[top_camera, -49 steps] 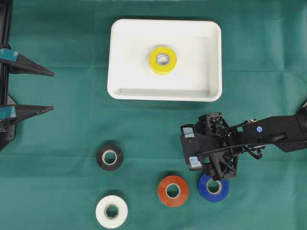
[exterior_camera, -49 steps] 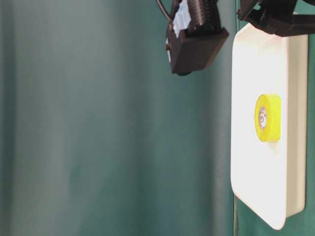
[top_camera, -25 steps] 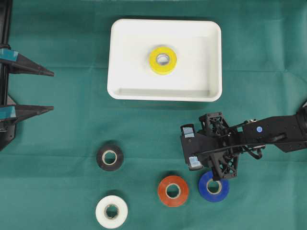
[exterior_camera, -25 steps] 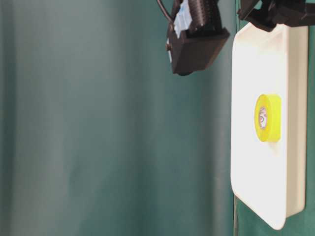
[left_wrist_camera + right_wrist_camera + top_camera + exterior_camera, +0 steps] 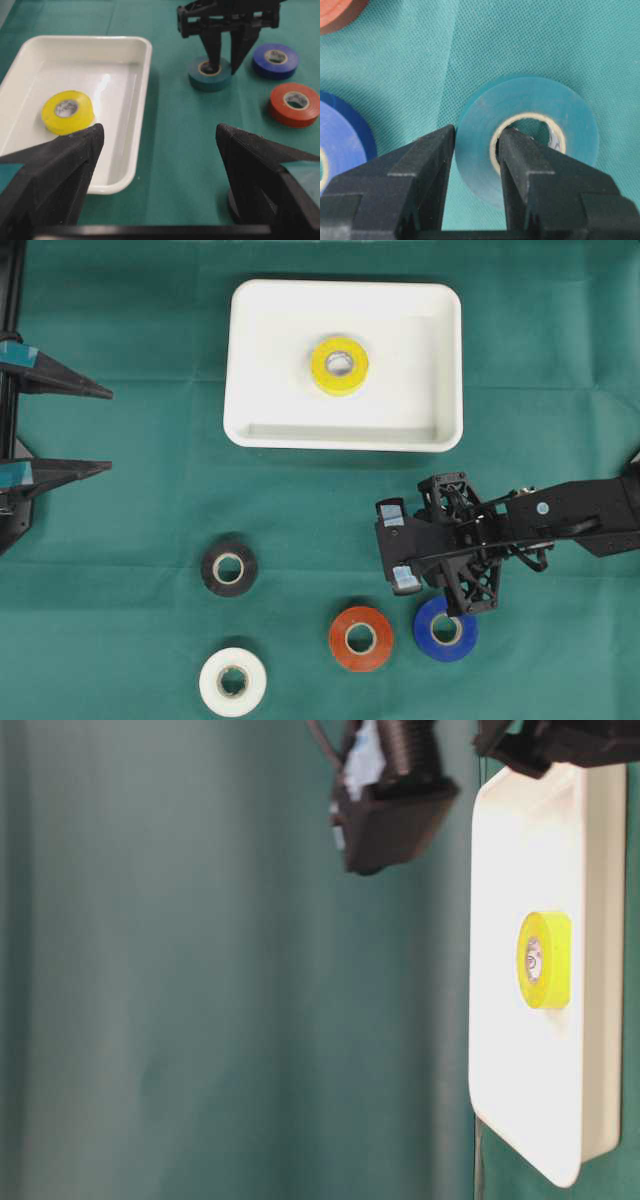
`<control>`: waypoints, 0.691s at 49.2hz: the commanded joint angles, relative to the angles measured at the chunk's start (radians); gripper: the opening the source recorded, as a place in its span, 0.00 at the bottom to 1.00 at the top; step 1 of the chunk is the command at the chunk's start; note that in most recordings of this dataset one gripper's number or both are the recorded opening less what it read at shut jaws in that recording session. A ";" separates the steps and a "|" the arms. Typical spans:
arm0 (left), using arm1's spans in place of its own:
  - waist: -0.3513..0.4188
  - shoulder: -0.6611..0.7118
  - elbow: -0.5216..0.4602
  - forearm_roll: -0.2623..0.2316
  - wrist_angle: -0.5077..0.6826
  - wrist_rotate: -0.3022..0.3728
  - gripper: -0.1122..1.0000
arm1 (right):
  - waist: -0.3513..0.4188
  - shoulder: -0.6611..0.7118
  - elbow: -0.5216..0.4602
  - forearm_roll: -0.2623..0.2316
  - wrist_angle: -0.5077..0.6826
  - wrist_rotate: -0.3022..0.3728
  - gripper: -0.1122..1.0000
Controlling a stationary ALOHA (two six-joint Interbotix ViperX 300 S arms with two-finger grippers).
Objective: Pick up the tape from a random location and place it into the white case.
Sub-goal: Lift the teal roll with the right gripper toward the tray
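A: What lies on the green cloth (image 5: 130,640), left to right?

B: The left gripper (image 5: 105,430) spread wide, then black (image 5: 229,568), white (image 5: 232,680), red (image 5: 361,638) and blue rolls (image 5: 452,636).

A: And the tape?

B: The right gripper (image 5: 475,150) pinches the teal tape (image 5: 530,125), one finger in its core. The white case (image 5: 250,360) holds a yellow roll (image 5: 339,365).

Right gripper (image 5: 475,150) points down, jaws pinched on the wall of the teal tape roll (image 5: 530,125), one finger inside the hole, one outside. Left gripper (image 5: 157,145) sits back w/ jaws wide apart, holding nothing.
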 commanded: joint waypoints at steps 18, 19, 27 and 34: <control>-0.002 0.011 -0.012 -0.003 -0.005 0.000 0.95 | 0.003 -0.160 -0.130 -0.002 0.242 0.000 0.38; -0.002 0.011 -0.012 -0.002 -0.005 0.000 0.95 | 0.003 -0.164 -0.140 -0.002 0.253 0.000 0.38; -0.002 0.011 -0.012 -0.003 -0.005 0.000 0.95 | 0.003 -0.210 -0.199 -0.005 0.357 0.000 0.38; -0.002 0.011 -0.012 -0.003 -0.005 0.000 0.95 | 0.002 -0.249 -0.255 -0.009 0.436 0.000 0.38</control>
